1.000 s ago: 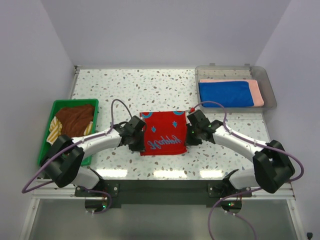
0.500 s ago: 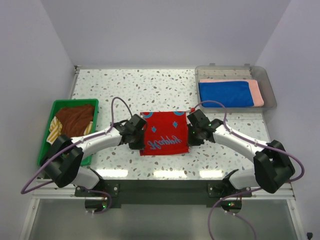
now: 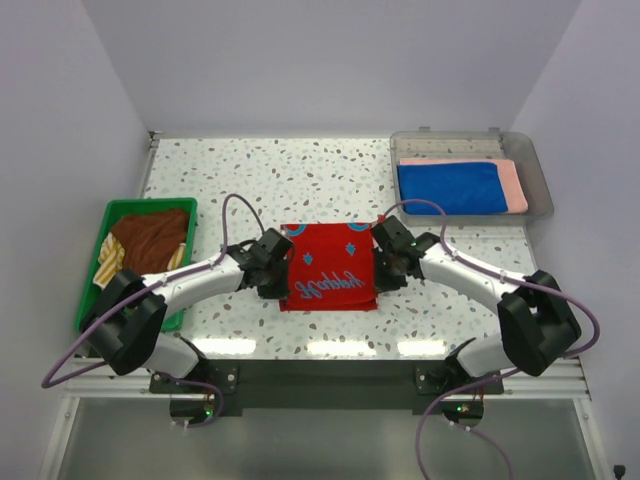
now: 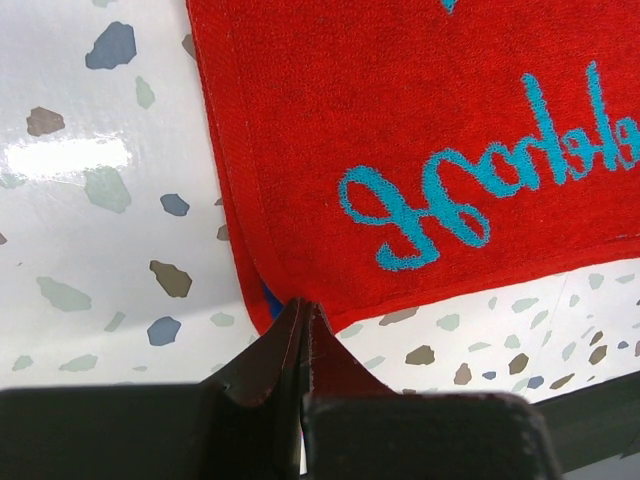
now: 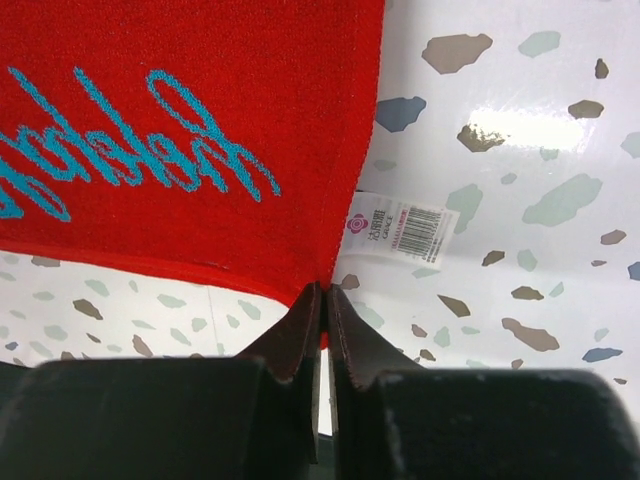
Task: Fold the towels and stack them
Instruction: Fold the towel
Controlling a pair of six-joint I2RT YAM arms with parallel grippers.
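Note:
A red towel (image 3: 330, 265) with blue script lies flat on the speckled table between my two arms; its underside shows blue at the near left corner (image 4: 268, 300). My left gripper (image 3: 284, 292) (image 4: 302, 306) is shut on that near left corner. At the near right corner my right gripper (image 3: 378, 290) (image 5: 325, 290) is also shut, with red cloth pinched between its fingers. A white barcode label (image 5: 400, 232) sticks out beside that corner. More towels are a brown one (image 3: 150, 240), a yellowish striped one (image 3: 108, 262), and a royal blue one (image 3: 448, 187) lying on a salmon pink one (image 3: 515, 185).
The green basket (image 3: 88, 300) at the left edge holds the brown and striped towels. The clear tray (image 3: 535, 160) at the back right holds the blue and pink ones. Bare speckled table (image 3: 270, 170) stretches behind the red towel.
My left gripper has closed on the towel's near left corner. The right arm has edged left, nudging the towel's right edge slightly.

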